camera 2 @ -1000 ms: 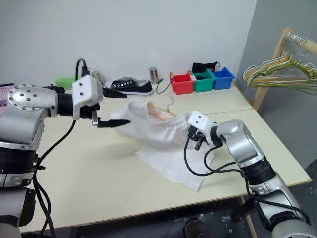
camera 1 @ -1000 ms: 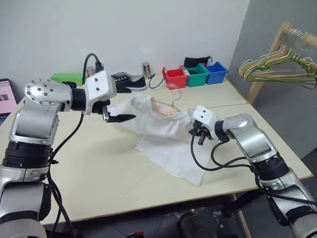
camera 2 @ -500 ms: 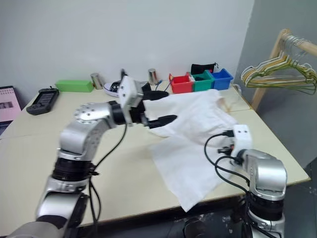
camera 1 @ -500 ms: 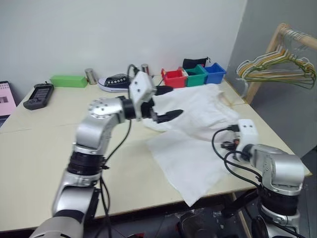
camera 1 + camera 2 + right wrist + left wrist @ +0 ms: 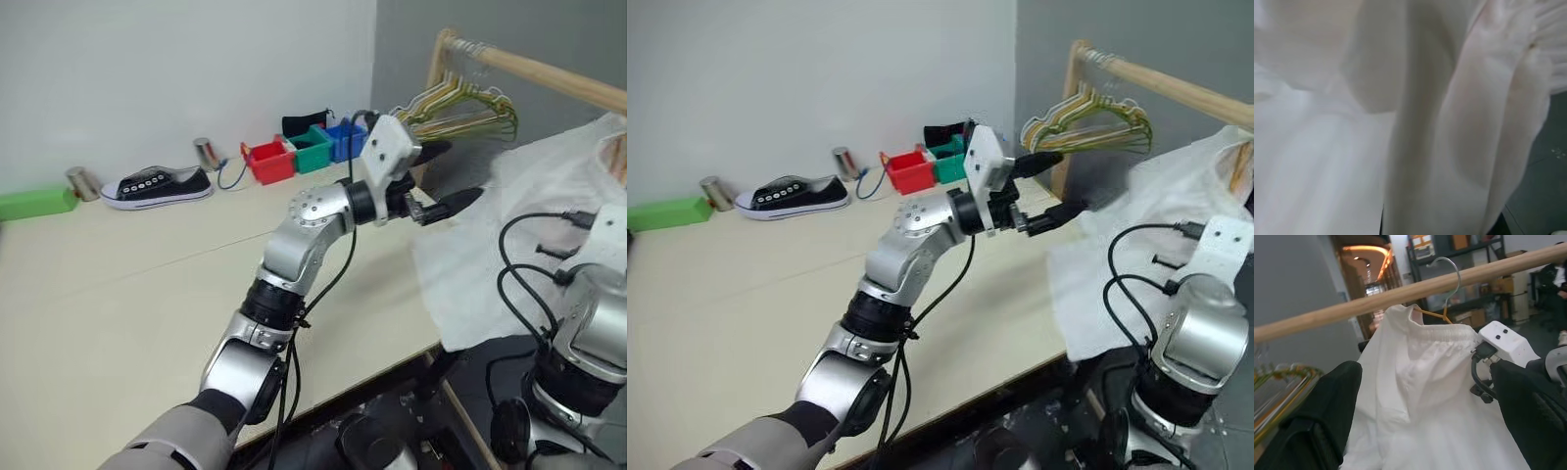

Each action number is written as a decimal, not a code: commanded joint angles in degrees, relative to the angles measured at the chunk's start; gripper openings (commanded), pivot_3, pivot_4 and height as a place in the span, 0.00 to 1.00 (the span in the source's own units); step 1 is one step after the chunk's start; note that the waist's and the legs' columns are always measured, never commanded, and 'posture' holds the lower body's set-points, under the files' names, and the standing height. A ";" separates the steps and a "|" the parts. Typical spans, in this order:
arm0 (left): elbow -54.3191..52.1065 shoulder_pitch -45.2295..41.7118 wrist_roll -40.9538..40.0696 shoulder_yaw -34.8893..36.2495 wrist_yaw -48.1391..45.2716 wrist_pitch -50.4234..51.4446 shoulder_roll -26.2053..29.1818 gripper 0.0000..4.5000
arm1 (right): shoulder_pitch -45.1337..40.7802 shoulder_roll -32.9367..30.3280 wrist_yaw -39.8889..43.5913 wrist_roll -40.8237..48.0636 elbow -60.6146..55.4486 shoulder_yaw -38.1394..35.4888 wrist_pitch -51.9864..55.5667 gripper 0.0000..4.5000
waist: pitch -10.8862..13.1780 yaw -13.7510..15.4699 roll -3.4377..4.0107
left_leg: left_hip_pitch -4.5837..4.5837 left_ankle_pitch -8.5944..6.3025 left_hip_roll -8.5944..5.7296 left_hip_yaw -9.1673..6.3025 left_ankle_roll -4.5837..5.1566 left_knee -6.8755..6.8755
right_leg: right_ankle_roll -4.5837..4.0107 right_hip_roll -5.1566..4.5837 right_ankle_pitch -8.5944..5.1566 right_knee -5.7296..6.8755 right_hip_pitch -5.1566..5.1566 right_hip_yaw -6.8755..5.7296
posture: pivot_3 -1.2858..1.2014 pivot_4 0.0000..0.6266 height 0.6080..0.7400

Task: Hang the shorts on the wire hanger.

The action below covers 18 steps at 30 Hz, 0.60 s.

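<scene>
Sideways, left claw (image 5: 446, 181) gapes toward hung shorts (image 5: 1440, 396).

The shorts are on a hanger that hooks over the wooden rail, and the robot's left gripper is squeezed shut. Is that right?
No. The shorts do hang on the wire hanger, but it is not yet hooked over the wooden rail, and the left gripper is open; the left wrist view shows its fingers spread wide apart.

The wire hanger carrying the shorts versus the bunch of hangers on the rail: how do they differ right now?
The wire hanger is single and golden-tan; the bunch of hangers is several, green, white and yellow. The wire hanger carries the shorts; the bunch hangs bare. Only the bunch hangs from the wooden rail.
</scene>
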 commanded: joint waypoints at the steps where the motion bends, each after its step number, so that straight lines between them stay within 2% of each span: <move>1: 0.44 -1.25 0.72 0.20 0.19 -2.38 0.07 0.99 | -5.60 -1.55 -0.94 2.18 3.91 -2.55 -2.88 0.00 | -0.01 -0.74 0.01 | 0.04 0.00 0.00 0.03 0.01 -0.05 | 0.01 -0.01 0.00 -0.07 0.07 0.02 | 0.30 0.03 1.00; 5: -0.51 -0.80 0.76 -0.20 0.20 -2.20 -0.04 0.99 | -10.06 -2.87 -0.95 4.02 9.76 -5.35 -1.46 0.00 | 0.00 -0.85 0.00 | 0.06 -0.01 -0.02 0.08 0.01 -0.05 | 0.03 -0.04 0.01 -0.10 0.11 0.05 | 0.32 0.03 1.00; 8: -1.83 -0.33 0.68 0.37 1.27 -1.39 0.22 0.99 | -14.36 -2.78 -0.70 5.78 14.88 -10.10 2.36 0.00 | 0.00 -0.70 0.00 | 0.15 -0.01 -0.03 0.06 0.02 -0.06 | 0.03 -0.05 0.00 -0.13 0.20 0.03 | 0.32 0.03 1.00; 17: -5.73 2.86 1.40 -0.11 2.99 0.42 1.86 0.99 | -17.50 -2.06 -2.04 7.91 19.39 -15.03 5.84 0.00 | 0.00 0.18 0.01 | 0.30 0.00 -0.02 0.04 0.02 -0.18 | 0.02 -0.05 -0.01 -0.17 0.36 0.01 | 0.33 0.03 1.00; 18: -6.06 2.97 1.41 -0.06 3.21 0.59 1.91 1.00 | -17.46 -2.13 -1.91 8.18 19.29 -14.54 5.61 0.06 | 0.00 0.37 0.01 | 0.31 -0.01 -0.03 0.03 0.02 -0.18 | 0.02 -0.05 -0.01 -0.17 0.38 0.01 | 0.34 0.03 1.00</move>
